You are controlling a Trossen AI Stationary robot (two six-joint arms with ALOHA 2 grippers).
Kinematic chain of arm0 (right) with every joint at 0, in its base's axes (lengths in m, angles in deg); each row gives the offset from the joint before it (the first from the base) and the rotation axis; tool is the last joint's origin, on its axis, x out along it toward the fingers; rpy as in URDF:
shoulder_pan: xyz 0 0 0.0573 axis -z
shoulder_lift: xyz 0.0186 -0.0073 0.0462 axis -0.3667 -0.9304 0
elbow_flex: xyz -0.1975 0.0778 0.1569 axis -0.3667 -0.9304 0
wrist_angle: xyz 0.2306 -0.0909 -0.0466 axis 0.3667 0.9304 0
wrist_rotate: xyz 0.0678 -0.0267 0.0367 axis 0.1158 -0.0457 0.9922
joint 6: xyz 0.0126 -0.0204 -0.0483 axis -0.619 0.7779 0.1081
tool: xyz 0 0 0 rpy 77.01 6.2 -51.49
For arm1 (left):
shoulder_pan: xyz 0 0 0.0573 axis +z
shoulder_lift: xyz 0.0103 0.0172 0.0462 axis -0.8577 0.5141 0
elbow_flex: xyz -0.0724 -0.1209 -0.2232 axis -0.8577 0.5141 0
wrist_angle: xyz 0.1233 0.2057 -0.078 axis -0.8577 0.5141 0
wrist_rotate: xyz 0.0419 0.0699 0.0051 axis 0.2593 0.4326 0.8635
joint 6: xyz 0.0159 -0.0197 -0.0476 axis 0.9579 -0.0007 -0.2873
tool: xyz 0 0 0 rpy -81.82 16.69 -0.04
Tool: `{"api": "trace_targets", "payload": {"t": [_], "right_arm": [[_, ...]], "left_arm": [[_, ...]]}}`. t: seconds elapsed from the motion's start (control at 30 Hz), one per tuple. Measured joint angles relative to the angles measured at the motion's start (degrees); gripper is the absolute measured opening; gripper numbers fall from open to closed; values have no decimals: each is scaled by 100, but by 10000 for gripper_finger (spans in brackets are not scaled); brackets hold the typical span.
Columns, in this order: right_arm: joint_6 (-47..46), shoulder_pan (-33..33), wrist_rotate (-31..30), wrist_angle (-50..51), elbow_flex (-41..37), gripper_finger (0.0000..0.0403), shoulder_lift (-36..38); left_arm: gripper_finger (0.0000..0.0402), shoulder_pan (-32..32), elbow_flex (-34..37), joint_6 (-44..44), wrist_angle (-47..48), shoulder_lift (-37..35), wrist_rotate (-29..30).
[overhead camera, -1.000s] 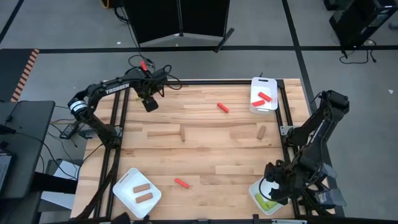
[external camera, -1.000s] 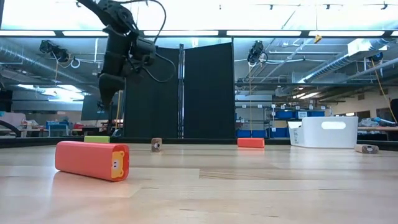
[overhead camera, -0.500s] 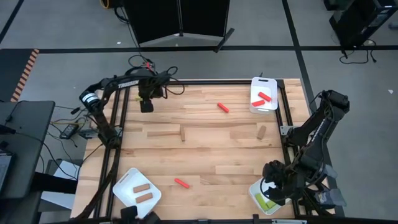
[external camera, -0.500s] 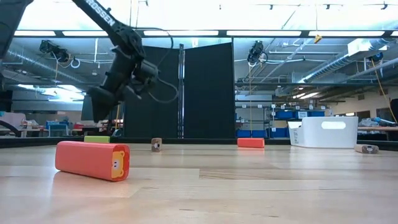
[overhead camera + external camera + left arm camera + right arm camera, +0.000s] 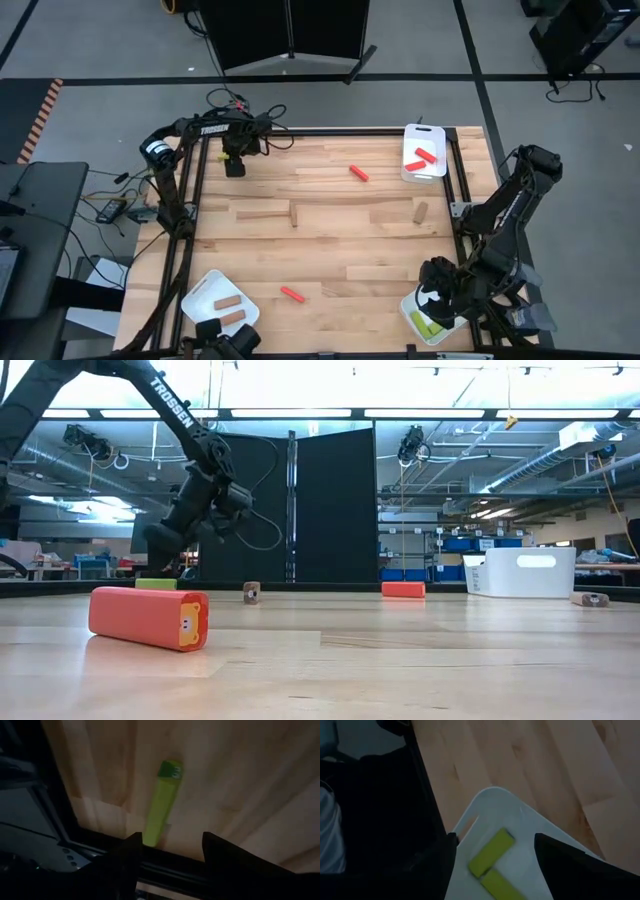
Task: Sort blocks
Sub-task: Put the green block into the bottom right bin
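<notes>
The left gripper (image 5: 234, 166) hovers over the table's far left corner with its jaws spread and empty, lined up above a green block (image 5: 164, 800) that lies flat on the wood close to the table's edge rail. The step in hand looks like the reach for that block; the next move calls for a descent straight down so the jaws straddle its narrow sides before closing, with care not to foul the rail just beside it.

The right gripper (image 5: 437, 300) waits over the white tray (image 5: 409, 312) at the near right corner, jaws spread wide and holding nothing; two green blocks (image 5: 490, 851) already lie in that tray.

Sorting is partly done. The far right tray (image 5: 408, 134) holds two red blocks (image 5: 424, 155) and the near left tray (image 5: 198, 303) two brown ones (image 5: 227, 302). Loose on the table are a red block (image 5: 357, 172) toward the far edge, another red block (image 5: 291, 294) near the front edge, and brown blocks (image 5: 260, 213) about the middle, one (image 5: 419, 211) nearer the right edge.
</notes>
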Motion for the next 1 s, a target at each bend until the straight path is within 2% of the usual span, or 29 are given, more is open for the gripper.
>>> {"api": "trace_targets", "payload": {"t": [0.33,0.47,0.67,0.83,1.0], "right_arm": [[15,52,2,0,0,278,-2],[15,52,2,0,1,278,-2],[74,95,4,2,2,277,-2],[168,131,-24,2,2,277,-2],[173,56,-294,-3,2,277,-2]], "left_arm": [[216,44,0,192,-79,-2,-60],[216,42,-151,39,224,-2,-85],[216,45,-1094,-1107,926,-4,-705],[216,94,-2065,-2607,990,-14,-1369],[216,286,-2247,-3097,1226,-17,-1419]]}}
